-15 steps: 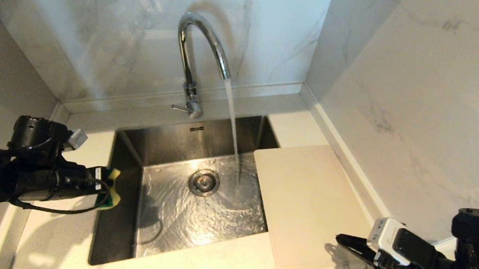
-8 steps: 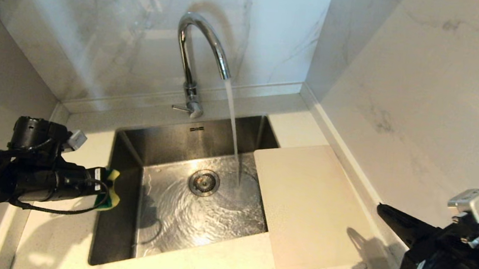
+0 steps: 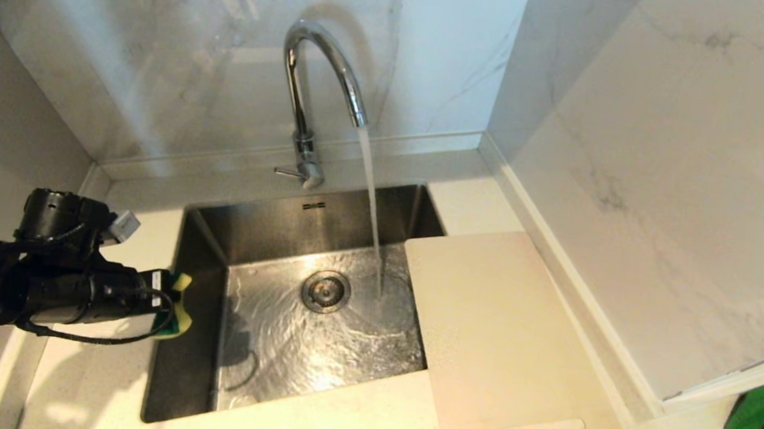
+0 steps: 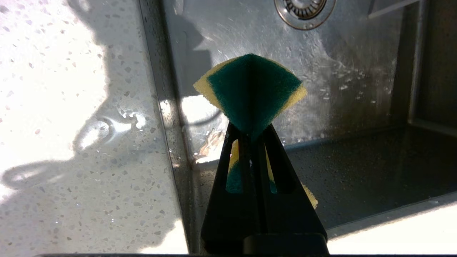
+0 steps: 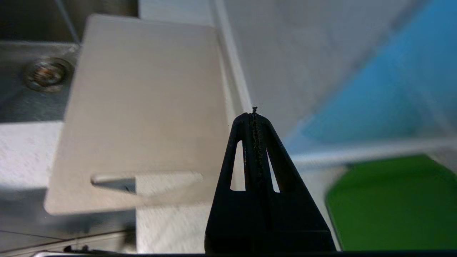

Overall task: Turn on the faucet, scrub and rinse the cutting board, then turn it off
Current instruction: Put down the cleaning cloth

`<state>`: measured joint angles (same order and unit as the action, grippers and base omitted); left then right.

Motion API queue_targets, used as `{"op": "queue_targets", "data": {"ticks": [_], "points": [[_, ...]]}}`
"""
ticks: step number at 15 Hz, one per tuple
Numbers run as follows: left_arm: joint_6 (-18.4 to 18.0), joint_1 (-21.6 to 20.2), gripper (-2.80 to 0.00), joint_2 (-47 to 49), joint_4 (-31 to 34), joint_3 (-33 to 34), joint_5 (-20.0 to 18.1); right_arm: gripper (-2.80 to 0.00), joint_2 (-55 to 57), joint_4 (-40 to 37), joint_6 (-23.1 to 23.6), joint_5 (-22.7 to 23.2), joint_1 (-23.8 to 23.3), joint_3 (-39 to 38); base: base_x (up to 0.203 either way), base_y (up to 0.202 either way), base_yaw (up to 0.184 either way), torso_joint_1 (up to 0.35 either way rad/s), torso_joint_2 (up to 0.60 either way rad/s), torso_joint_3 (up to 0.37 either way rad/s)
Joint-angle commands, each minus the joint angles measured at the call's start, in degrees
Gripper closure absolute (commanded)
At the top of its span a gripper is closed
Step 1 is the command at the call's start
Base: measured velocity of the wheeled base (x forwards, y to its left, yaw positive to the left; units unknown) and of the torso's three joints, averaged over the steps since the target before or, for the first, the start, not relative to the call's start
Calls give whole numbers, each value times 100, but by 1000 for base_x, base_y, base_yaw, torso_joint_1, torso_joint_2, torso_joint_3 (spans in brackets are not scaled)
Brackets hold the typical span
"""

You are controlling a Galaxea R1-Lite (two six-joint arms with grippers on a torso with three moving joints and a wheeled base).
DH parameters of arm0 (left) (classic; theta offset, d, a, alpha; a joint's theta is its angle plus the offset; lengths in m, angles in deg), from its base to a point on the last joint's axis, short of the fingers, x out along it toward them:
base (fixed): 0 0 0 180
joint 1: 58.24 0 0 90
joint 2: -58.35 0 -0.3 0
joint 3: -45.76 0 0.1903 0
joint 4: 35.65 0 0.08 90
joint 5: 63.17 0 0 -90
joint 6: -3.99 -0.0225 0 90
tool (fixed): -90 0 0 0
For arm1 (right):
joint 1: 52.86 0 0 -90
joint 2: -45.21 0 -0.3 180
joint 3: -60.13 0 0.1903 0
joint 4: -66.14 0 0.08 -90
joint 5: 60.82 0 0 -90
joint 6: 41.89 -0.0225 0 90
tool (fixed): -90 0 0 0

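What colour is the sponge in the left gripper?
The sponge is yellow with a dark green scrubbing face, clearest in the left wrist view.

Faucet (image 3: 309,97) stands on bench (image 3: 97,383) behind sink (image 3: 316,333), spout over basin. Cutting board (image 3: 496,335) lies right of sink, one edge overhanging basin. Left hand (image 3: 173,303) with sponge (image 3: 179,306) sits at sink's left rim.

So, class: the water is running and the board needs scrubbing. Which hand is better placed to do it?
Left, probably. The left hand is shut on the sponge at the sink edge; the right hand is shut and empty beside the cutting board.
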<state>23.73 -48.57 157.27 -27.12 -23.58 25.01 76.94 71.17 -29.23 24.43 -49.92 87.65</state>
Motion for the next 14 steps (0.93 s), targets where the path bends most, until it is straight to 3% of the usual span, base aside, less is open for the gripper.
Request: {"op": "queue_targets", "data": {"ticks": [1,2,4,6,8,14], "points": [[13,0,0,58,-11,0,-3,0,-1809,-2222,-46,-312,-62,192,0,0,0,0,0,0],[13,0,0,58,-11,0,-3,0,-2104,-2664,-91,-430,-111,208,0,0,0,0,0,0],[13,0,0,58,-11,0,-3,0,-2520,-2833,-210,-469,-202,-98,0,0,0,0,0,0],[13,0,0,76,-20,0,-3,0,-2956,-2845,-365,-70,-243,-173,0,0,0,0,0,0],[21,0,0,156,-20,0,-3,0,-3176,-2872,-513,626,-256,-359,0,0,0,0,0,0],[30,0,0,322,-28,0,-3,0,-3173,-2910,-981,678,-259,-424,0,0,0,0,0,0]]}}
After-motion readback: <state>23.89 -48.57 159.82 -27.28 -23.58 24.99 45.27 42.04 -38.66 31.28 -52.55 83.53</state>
